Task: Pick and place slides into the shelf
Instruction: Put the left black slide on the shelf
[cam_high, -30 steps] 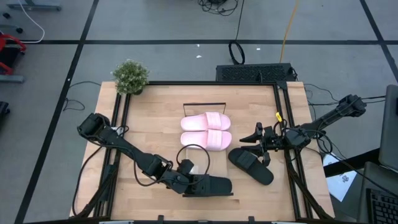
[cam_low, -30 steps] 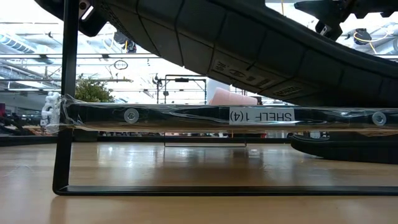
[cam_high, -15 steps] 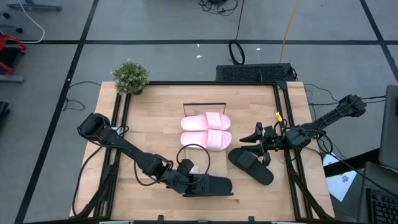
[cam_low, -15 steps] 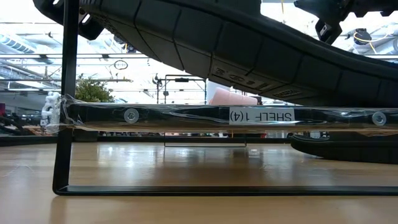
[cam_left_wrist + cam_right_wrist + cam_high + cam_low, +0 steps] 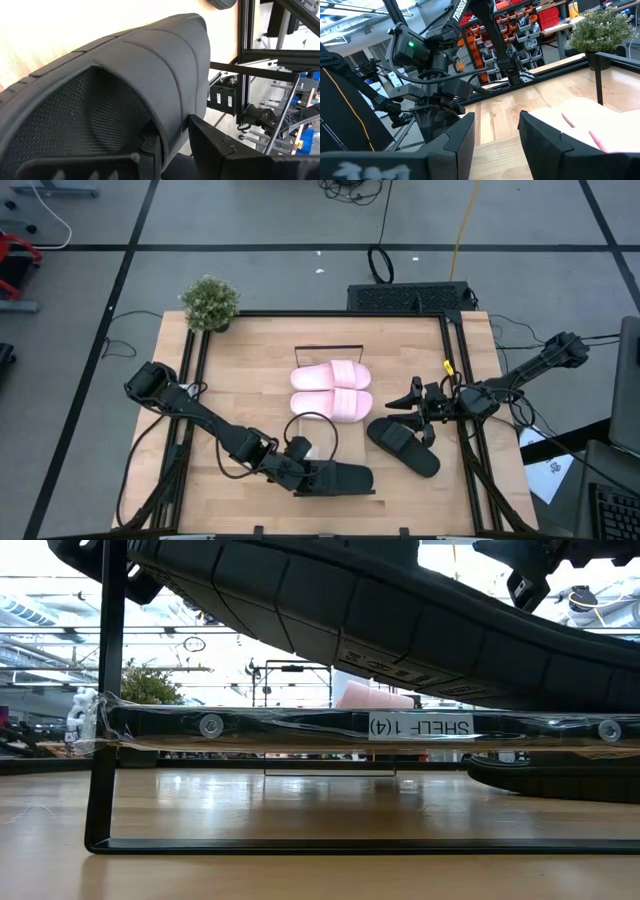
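Two pale pink slides (image 5: pixel 331 390) lie side by side on the shelf (image 5: pixel 330 348), a narrow board with a black end bar; its near end (image 5: pixel 300 727) fills the low view. My left gripper (image 5: pixel 310 475) is shut on a black slide (image 5: pixel 340 477) and holds it above the shelf's near end. Another black slide (image 5: pixel 403 445) lies sole down on the table at the right. My right gripper (image 5: pixel 405 405) hangs open and level just beyond it, with nothing between its fingers (image 5: pixel 465 135). My left gripper pinches the strap of the black slide (image 5: pixel 172 142) between its two fingers, one on the mesh-textured inner side (image 5: pixel 150 147), the other outside. It comes slanting down from the table's left. The slide is tilted, sole (image 5: pixel 400 635) down. Its lower end (image 5: pixel 560 700) nears the board; whether they touch, I cannot tell.
A small potted plant (image 5: pixel 210 303) stands at the far left corner. A black box (image 5: pixel 410 297) sits behind the far edge. Black frame rails (image 5: pixel 462 380) run along both sides of the table. Bare wood lies left of the pink slides.
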